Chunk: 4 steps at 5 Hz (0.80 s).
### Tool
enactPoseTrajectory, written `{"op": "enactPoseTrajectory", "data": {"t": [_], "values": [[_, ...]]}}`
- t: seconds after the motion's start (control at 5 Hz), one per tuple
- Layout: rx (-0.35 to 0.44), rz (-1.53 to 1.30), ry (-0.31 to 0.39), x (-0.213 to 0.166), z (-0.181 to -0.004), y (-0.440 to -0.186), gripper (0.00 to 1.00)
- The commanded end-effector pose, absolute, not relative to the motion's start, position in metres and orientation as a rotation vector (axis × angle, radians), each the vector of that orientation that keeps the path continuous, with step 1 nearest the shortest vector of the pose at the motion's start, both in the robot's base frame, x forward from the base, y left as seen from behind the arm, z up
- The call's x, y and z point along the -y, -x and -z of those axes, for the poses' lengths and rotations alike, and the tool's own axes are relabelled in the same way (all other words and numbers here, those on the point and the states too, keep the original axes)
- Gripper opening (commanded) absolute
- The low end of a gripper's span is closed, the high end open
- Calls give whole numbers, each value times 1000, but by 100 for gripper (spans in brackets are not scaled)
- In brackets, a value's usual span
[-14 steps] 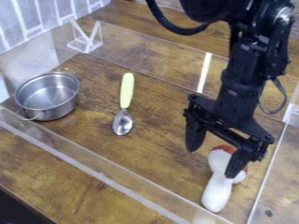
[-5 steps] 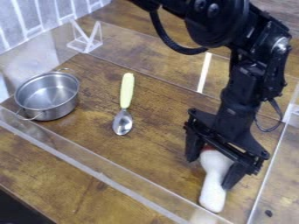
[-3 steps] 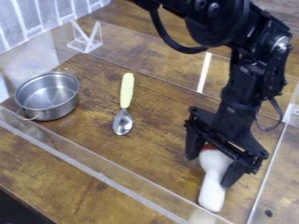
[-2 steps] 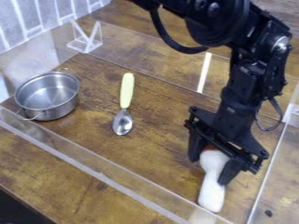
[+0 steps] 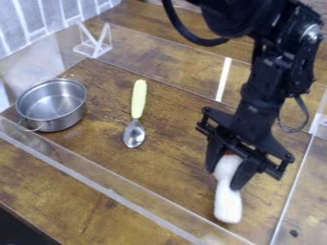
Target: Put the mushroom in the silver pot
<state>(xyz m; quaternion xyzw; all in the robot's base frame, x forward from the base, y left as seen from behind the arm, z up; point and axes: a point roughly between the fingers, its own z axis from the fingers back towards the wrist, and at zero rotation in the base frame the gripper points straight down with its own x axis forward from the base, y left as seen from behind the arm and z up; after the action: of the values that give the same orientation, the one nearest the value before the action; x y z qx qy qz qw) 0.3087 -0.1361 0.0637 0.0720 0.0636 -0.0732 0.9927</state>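
Mushroom near worktop's right front corner, pinched at top by black fingers for carrying. Silver pot far off, left edge, empty, waiting.

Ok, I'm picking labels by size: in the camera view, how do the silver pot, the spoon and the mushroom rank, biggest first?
1. silver pot, widest and bulkiest.
2. and 3. unsure: the spoon and the mushroom look about equally long; the mushroom is thicker but nearer the camera and partly hidden by the fingers.
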Motion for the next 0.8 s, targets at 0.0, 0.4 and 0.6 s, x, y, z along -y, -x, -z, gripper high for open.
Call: {"op": "enactPoseTrajectory", "data": {"t": [0.0,0.4,0.6], "values": [[-1,150,-113,134,-126,-320,100],[38,158,-133,139,-153,-314,100],[28,172,-122,149,-138,-311,100]]}}
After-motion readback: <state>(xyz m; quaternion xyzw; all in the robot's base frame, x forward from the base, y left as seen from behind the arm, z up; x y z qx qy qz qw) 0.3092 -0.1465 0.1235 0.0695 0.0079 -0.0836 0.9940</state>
